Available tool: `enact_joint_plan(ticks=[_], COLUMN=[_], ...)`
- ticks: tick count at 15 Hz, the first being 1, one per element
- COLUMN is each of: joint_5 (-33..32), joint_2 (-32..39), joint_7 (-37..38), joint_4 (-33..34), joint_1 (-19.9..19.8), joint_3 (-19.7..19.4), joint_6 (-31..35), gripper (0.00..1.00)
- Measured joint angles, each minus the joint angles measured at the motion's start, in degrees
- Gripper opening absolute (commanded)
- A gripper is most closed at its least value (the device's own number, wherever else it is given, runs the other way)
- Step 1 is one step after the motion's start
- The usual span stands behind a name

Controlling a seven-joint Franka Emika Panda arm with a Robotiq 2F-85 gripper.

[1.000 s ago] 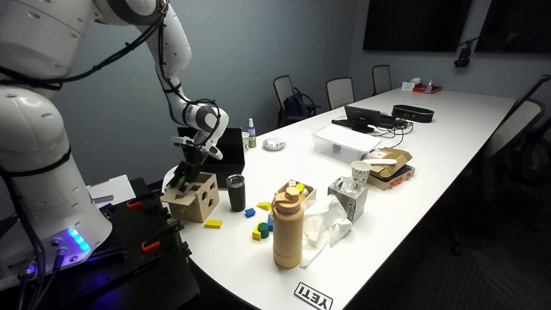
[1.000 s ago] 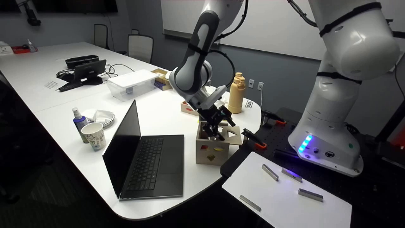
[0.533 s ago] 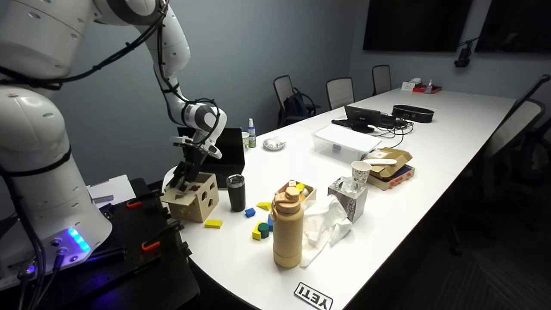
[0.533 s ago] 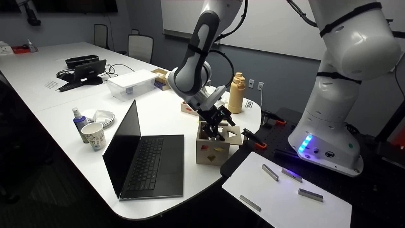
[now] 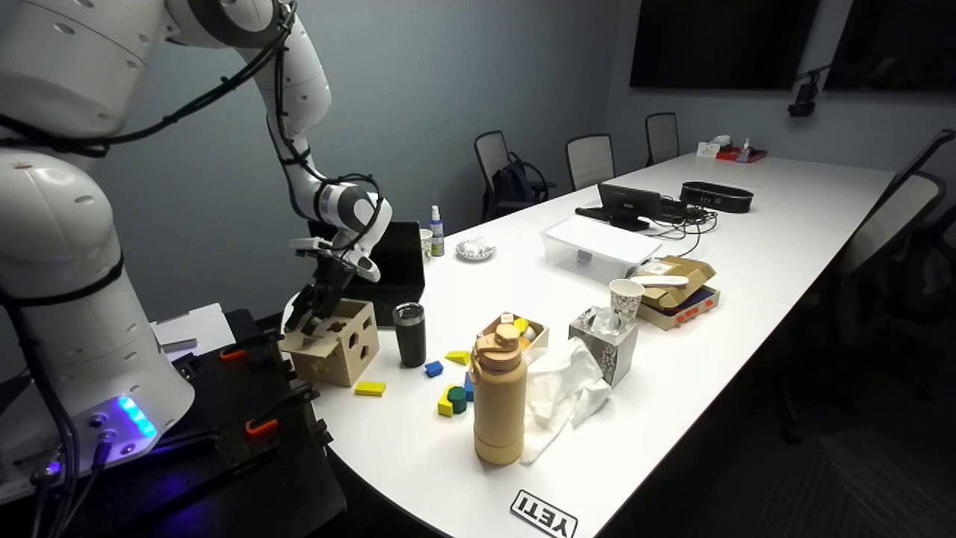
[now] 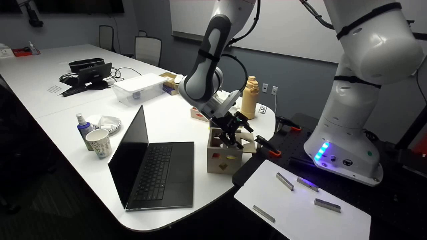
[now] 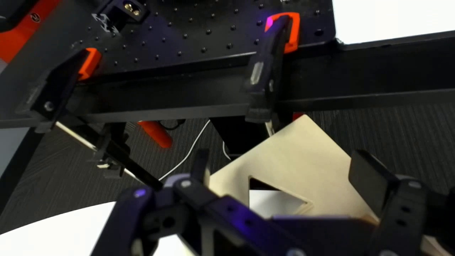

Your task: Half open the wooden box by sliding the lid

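Observation:
The wooden box [image 5: 358, 347] is a light-tan cube with shaped holes, standing at the table's rounded end; it also shows in an exterior view [image 6: 224, 163]. Its lid [image 6: 250, 147] is slid partly out and overhangs the box on the robot base side. Part of the box's top is uncovered. In the wrist view the lid [image 7: 312, 156] shows a triangular hole. My gripper [image 6: 244, 136] is over the lid, fingers spread wide. In the wrist view the gripper [image 7: 280, 161] is open, with one finger on each side of the lid. Whether the fingers touch it is unclear.
A laptop [image 6: 166, 173] and a black tumbler [image 5: 410, 335] stand close to the box. Clamps [image 6: 267, 145] and the black mounting plate's edge lie near the lid's overhanging end. Several coloured blocks [image 5: 370, 388] and a tan bottle [image 5: 500, 396] are on the table.
The gripper has moved a little along the lid toward its overhanging end, on the robot base side. The box and lid have barely shifted. The fingers remain open.

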Motion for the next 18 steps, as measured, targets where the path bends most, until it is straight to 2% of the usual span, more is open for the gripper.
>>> enact_joint_plan(ticks=[7, 18], joint_5=[0.0, -0.3], joint_2=[-0.5, -0.9], joint_7=[1.1, 3.3], joint_4=[0.6, 0.7], joint_1=[0.0, 1.1], joint_3=[0.0, 0.0], joint_6=[0.0, 3.6], gripper=[1.0, 1.0])
